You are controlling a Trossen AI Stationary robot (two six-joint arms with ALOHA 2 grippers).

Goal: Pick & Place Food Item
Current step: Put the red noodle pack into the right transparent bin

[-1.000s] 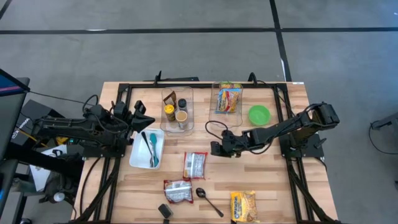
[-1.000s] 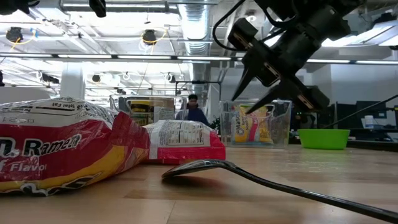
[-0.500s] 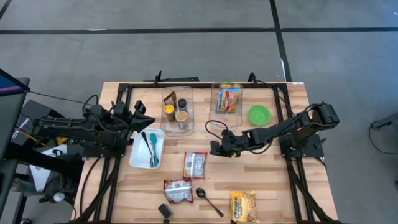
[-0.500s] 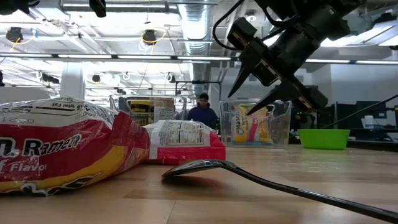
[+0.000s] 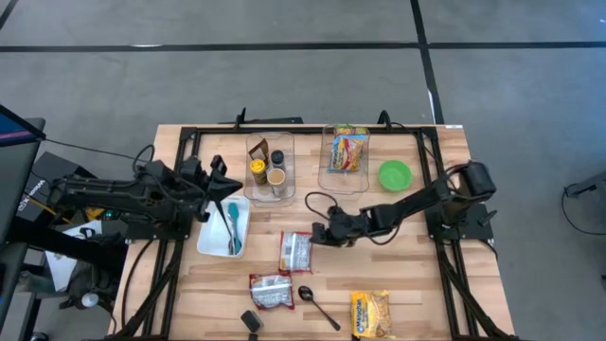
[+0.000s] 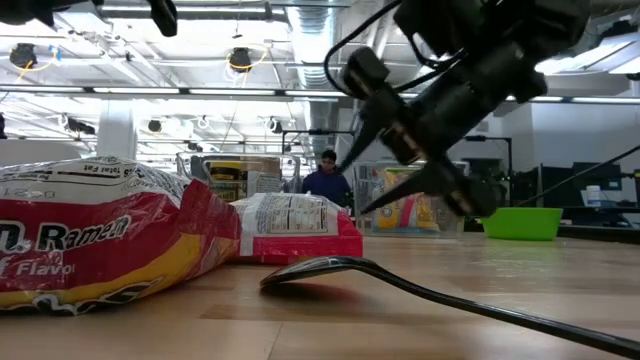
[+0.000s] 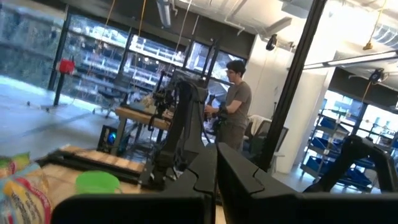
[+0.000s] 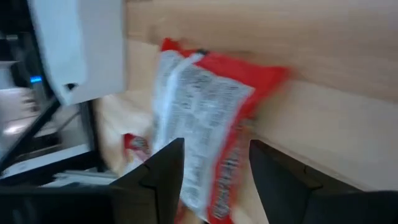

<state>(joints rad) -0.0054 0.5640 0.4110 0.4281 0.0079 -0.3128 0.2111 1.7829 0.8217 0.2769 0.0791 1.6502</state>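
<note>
While before it hung farther right, the right tool (image 5: 317, 234) now sits beside the red-and-white ramen packet (image 5: 296, 251).
Fingers spread, gripping nothing; left tool (image 5: 220, 182) closed, empty.

"Ramen" and "Flavor" on the near red noodle packet (image 6: 90, 240).

— The bench (image 5: 417, 284), what is it made of?
— Pale wood planks, matt, with visible grain. The ramen packet (image 5: 296, 251) is glossy crinkled plastic film.
— And the spoon (image 6: 400, 283)?
— Shiny, smooth, dark. The fingers (image 8: 158, 168) look like matt black plastic, and the green bowl (image 5: 395, 174) like smooth plastic.
</note>
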